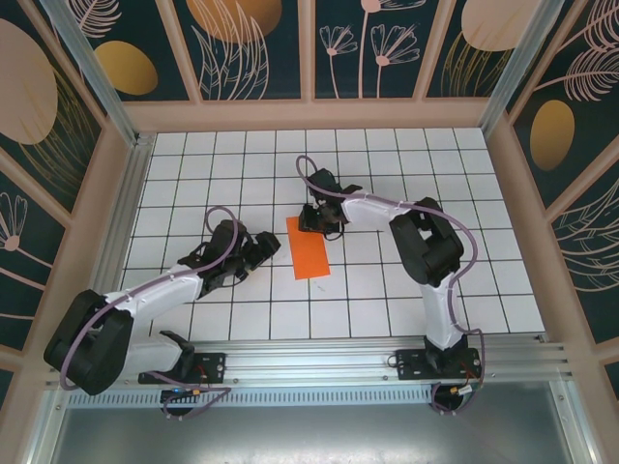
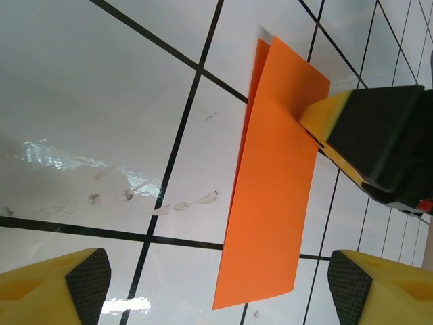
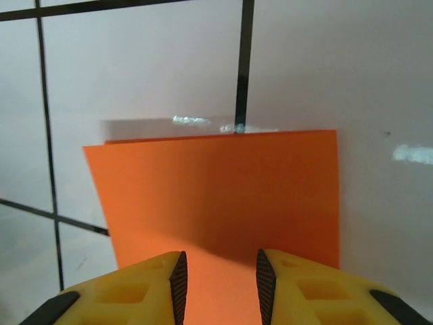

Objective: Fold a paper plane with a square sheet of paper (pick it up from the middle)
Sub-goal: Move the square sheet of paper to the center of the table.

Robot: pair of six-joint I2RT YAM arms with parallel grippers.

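Observation:
The square sheet of paper (image 1: 308, 248) lies flat mid-table, folded into a long orange rectangle about one tile wide, not in the shape of a paper plane. In the left wrist view the sheet (image 2: 274, 189) shows two layers, slightly offset at its far end. My left gripper (image 1: 261, 248) stands open just left of the sheet, and its fingers (image 2: 74, 288) hover beside the long edge without touching it. At the far end hovers my right gripper (image 1: 319, 220), its jaws a narrow gap apart over the paper (image 3: 223, 196), with nothing pinched between them (image 3: 218, 284).
The white tiled table (image 1: 406, 290) is ringed by pink frame walls. An aluminium rail (image 1: 319, 362) with both arm bases runs along the near edge. Smudges mark the tile (image 2: 155, 203) left of the sheet.

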